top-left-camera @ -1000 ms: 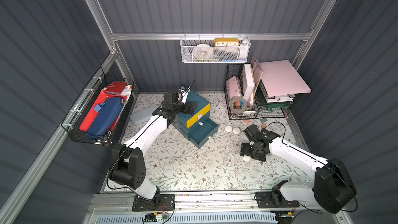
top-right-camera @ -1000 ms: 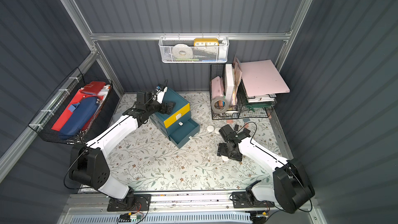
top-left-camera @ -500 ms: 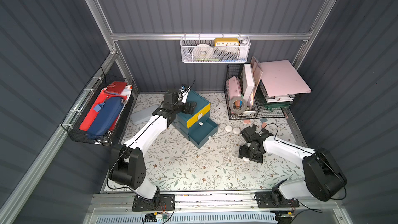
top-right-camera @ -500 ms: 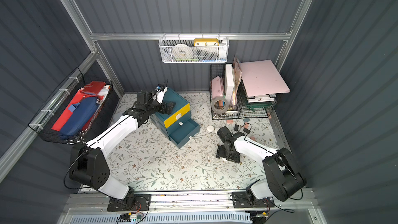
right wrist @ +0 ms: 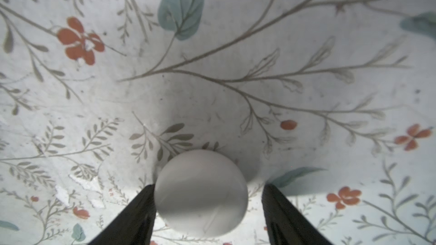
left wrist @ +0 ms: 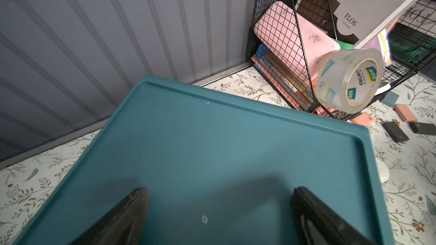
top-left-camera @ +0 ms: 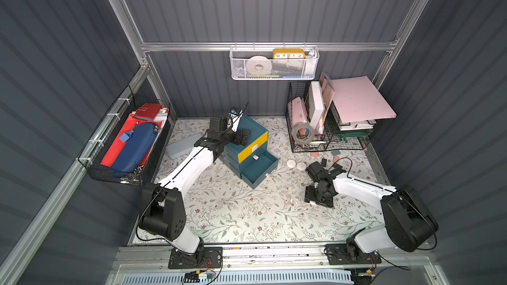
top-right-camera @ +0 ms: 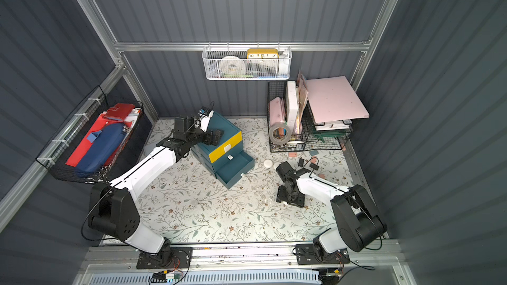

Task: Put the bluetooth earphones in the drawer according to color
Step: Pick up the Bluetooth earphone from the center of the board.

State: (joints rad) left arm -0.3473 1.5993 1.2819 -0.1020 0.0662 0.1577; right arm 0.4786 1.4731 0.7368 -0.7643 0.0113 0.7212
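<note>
Right pincer (right wrist: 208, 187) part open, straddling white pebble-shaped plastic earphone case (right wrist: 200, 199): one finger touching, other apart, nothing gripped yet. Case near-round, well apart from teal plastic three-drawer cabinet (top-left-camera: 255, 128); my right arm nearer.

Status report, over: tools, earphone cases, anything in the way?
Left tool open over cabinet top. Right tool open astride white case. Bottom drawer out. Two more white cases near it.
</note>
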